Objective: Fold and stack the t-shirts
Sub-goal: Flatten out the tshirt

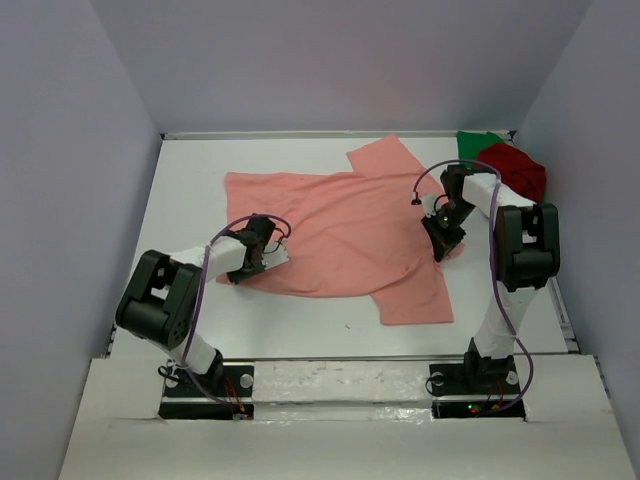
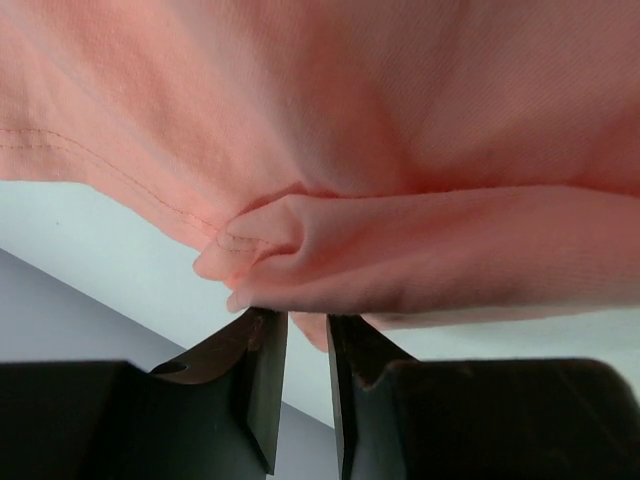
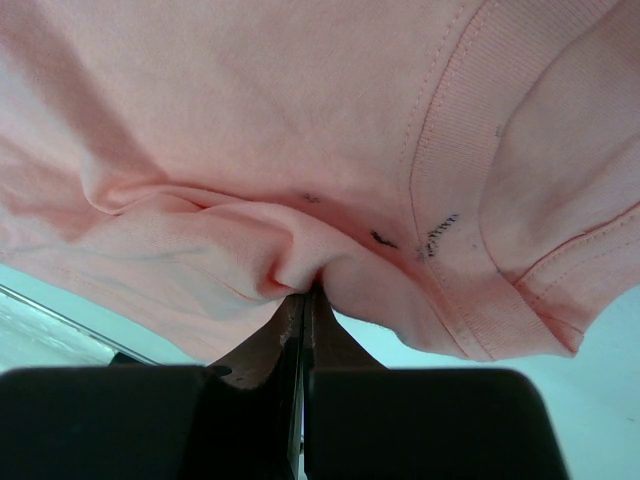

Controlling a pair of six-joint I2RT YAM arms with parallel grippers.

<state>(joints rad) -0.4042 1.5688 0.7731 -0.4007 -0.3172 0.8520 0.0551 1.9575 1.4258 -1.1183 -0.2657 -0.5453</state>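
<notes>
Left gripper (image 1: 270,256) is closing on the near left hem of the salmon-pink t-shirt (image 1: 340,225) and my right gripper (image 1: 445,245) is clamped on cloth by its collar, so it lies spread left to right on the table (image 1: 190,190) between my arms.

spread t-shirt (image 1: 340,225) lies flat on the surface (image 1: 190,190), reaching from the left hand (image 1: 270,255) across to the right hand (image 1: 443,242). the left hand sits at the shirt's near left edge, with a bunched fold of hem just ahead of its fingertips and partly between them. the right hand sits at the shirt's right side beside the collar, cloth caught between its fingertips. one sleeve lies beyond and left of the right hand, the other nearer than it. well beyond the right hand, in the far right corner, the nearer heaped t-shirt (image 1: 515,168) touches the farther heaped t-shirt (image 1: 472,143), which is behind it to the left.
</notes>
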